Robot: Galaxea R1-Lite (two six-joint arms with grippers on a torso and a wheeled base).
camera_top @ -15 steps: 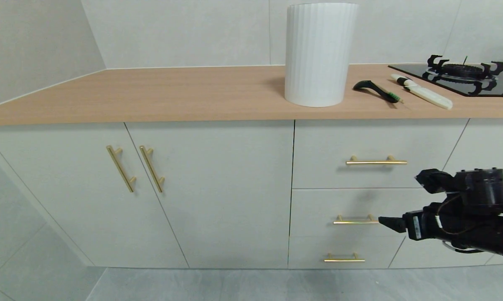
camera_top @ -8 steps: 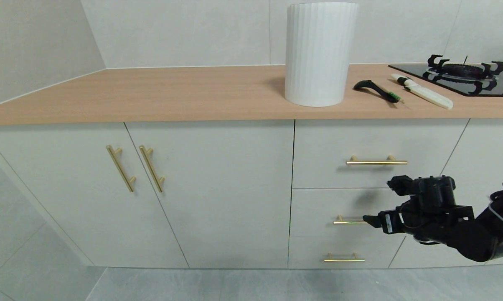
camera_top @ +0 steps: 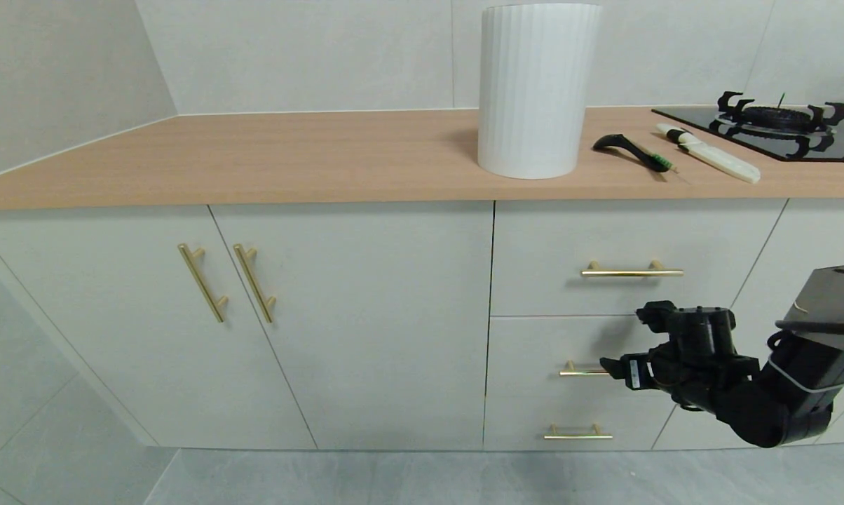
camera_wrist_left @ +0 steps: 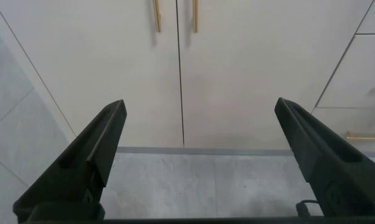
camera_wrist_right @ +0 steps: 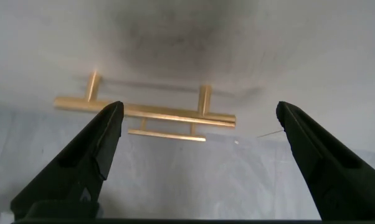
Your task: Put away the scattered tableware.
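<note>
The open right pincer (camera_top: 625, 338) faces the middle drawer handle (camera_wrist_right: 144, 111); next, I judge, it must close on it and pull.

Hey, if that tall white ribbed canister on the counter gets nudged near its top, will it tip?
Probably: the canister stands taller than wide, so a high push likely tips it. A low push would more likely slide it on the smooth counter. Its weight cannot be judged.

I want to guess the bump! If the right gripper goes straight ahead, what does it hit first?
Probably the gold handle of the middle drawer, just ahead of the open right gripper.
</note>
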